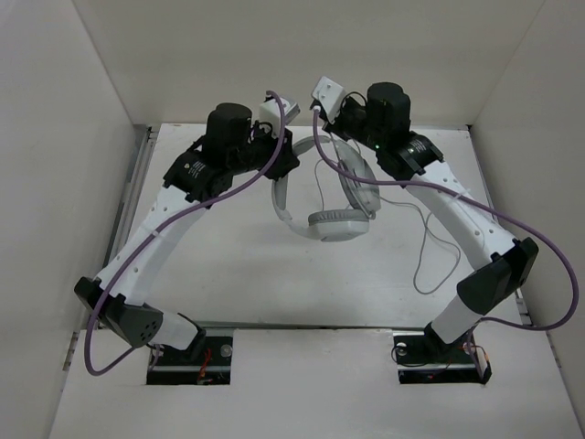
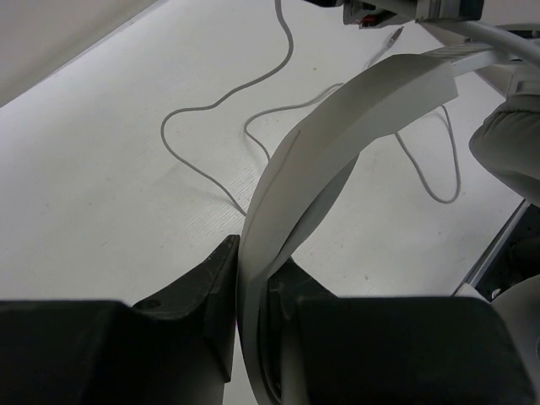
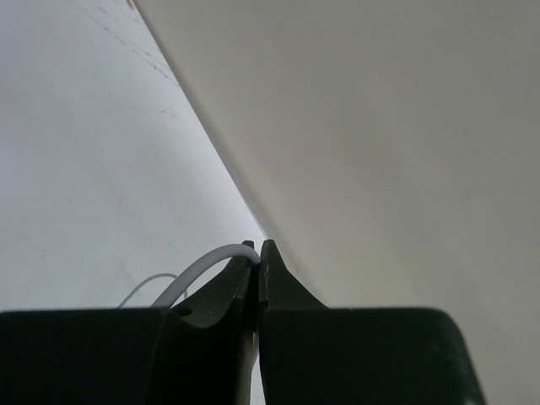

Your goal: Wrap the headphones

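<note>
Headphones (image 1: 338, 224) held between the two arms, over the far middle of the worktop (image 1: 274, 293).

Left tool (image 2: 253, 266) is closed narrow on the light-grey headband (image 2: 337, 126), which arcs away from its fingers toward the earcups. Right tool (image 3: 257, 253) is pinched almost shut on a thin pale stretch of the cable (image 3: 198, 272), close to the back wall. The rest of the grey cable (image 1: 425, 251) trails in loose loops over the worktop beneath the right arm. The lower earcup hangs clear of the worktop.
</note>
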`<control>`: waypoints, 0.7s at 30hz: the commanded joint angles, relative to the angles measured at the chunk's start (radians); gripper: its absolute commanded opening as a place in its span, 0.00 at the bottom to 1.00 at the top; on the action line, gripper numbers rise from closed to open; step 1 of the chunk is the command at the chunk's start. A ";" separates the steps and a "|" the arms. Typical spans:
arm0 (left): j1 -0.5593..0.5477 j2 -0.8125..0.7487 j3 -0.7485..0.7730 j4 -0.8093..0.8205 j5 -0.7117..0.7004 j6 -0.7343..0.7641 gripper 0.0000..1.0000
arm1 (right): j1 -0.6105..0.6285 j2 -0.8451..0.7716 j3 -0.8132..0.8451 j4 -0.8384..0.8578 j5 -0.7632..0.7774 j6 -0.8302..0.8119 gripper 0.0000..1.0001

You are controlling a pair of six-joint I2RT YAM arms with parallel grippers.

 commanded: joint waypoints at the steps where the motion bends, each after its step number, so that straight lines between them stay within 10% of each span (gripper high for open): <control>1: -0.001 -0.030 0.094 0.067 0.069 -0.046 0.00 | -0.001 -0.003 -0.004 0.015 -0.016 0.037 0.00; 13: 0.010 0.001 0.244 0.050 0.091 -0.071 0.00 | -0.137 -0.014 0.073 -0.100 -0.674 0.559 0.26; 21: 0.022 0.027 0.300 0.053 0.089 -0.093 0.00 | -0.150 -0.057 -0.109 0.241 -0.992 1.101 0.41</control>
